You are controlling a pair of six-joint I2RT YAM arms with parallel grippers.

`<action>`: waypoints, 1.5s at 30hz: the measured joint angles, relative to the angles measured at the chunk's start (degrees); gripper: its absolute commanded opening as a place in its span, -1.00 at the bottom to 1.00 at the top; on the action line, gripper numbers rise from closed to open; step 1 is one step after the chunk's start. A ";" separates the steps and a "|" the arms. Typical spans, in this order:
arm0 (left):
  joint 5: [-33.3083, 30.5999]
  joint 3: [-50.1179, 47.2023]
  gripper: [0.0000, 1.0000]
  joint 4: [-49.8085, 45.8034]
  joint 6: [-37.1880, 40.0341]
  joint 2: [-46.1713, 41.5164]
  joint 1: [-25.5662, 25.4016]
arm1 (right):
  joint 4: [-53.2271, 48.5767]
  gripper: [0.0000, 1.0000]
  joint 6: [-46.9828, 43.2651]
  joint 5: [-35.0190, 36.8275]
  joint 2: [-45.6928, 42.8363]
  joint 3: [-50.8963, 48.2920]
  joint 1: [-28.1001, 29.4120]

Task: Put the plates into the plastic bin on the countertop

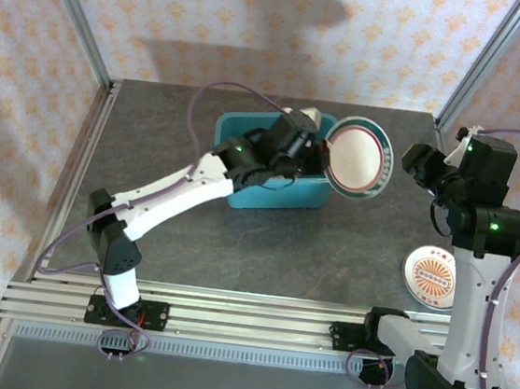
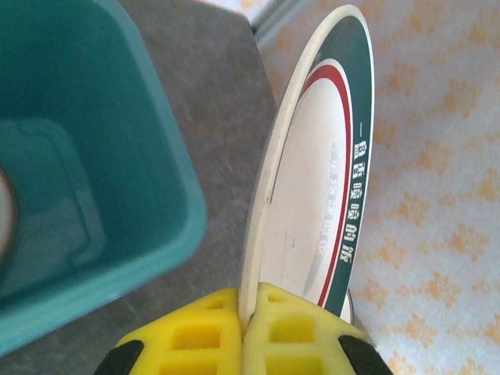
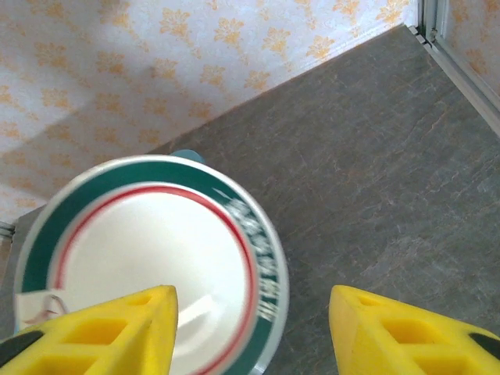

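My left end effector (image 2: 248, 332) is clamped on the green-rimmed plate (image 2: 312, 180). Its two yellow fingers (image 2: 195, 340) are pressed together, pinching the bottom rim from both faces. The plate is tilted, its face turned well upward, and lifted off the counter (image 1: 189, 243). It sits just past the right end of the plastic bin (image 2: 117, 180), with a strip of bare counter showing between the bin's outer wall and the plate.

From above, the plate's pale face is turned towards my right arm. My right end effector (image 3: 250, 328) is partly open with nothing between its fingers. The plate sits ahead of it and to its left, and the plate's lower edge runs behind the left-hand finger (image 3: 117, 332). I cannot tell whether the two touch.

The plate is round, shallow and glossy. It has a white centre, a thin red ring and a broad dark green band with white lettering. The bin is smooth teal plastic, rectangular with rounded corners and a rolled lip.

The counter is a dark grey, speckled, stone-look slab edged by aluminium rails (image 1: 227, 318). A second plate, the orange-patterned plate (image 1: 431, 277), lies flat on the counter near the right arm, well apart from the bin. The fingers are blocky yellow pieces with square recesses
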 measured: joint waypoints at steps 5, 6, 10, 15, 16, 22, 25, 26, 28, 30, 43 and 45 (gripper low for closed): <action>0.94 -4.79 -1.00 -2.01 1.88 -6.73 8.28 | 0.63 0.04 1.05 -0.48 1.49 -0.44 0.00; 1.44 -6.19 -1.00 -2.40 2.16 -8.07 10.27 | 0.98 0.03 1.40 -0.66 1.81 -0.87 0.00; 3.74 -9.16 -1.00 -2.84 2.89 -9.53 17.25 | 1.66 0.01 2.34 -0.90 3.37 -1.62 0.44; 9.03 -9.97 -1.00 -1.68 2.91 -5.53 22.75 | 3.06 0.00 3.06 -0.50 6.21 -1.62 3.56; 9.90 -9.97 -1.00 -1.42 2.91 -4.55 23.23 | 3.19 0.00 3.17 -0.20 6.69 -1.62 4.15; 15.30 -10.19 -1.00 -0.66 2.91 1.46 24.81 | 3.58 0.00 3.63 1.36 8.26 -1.62 5.70; 17.05 -11.19 -1.00 -0.24 2.93 2.56 25.09 | 3.63 0.00 3.82 2.01 8.59 -1.64 5.79; 17.59 -11.82 -1.00 -0.02 2.95 2.56 25.16 | 3.72 0.00 3.85 2.21 8.87 -1.64 5.86; 18.60 -13.09 -1.00 0.68 2.97 2.56 25.29 | 3.98 -0.01 3.85 2.47 9.66 -1.62 5.95; 19.67 -14.62 -1.00 1.38 3.13 2.56 25.55 | 4.04 -0.01 3.98 2.71 10.62 -1.62 6.05; 22.18 -17.70 -1.00 1.07 5.70 4.59 27.02 | 5.64 -0.01 4.48 3.10 12.24 -2.60 6.45; 22.51 -17.11 -1.00 0.76 5.99 5.75 27.04 | 5.92 -0.01 4.63 3.10 12.44 -2.69 6.56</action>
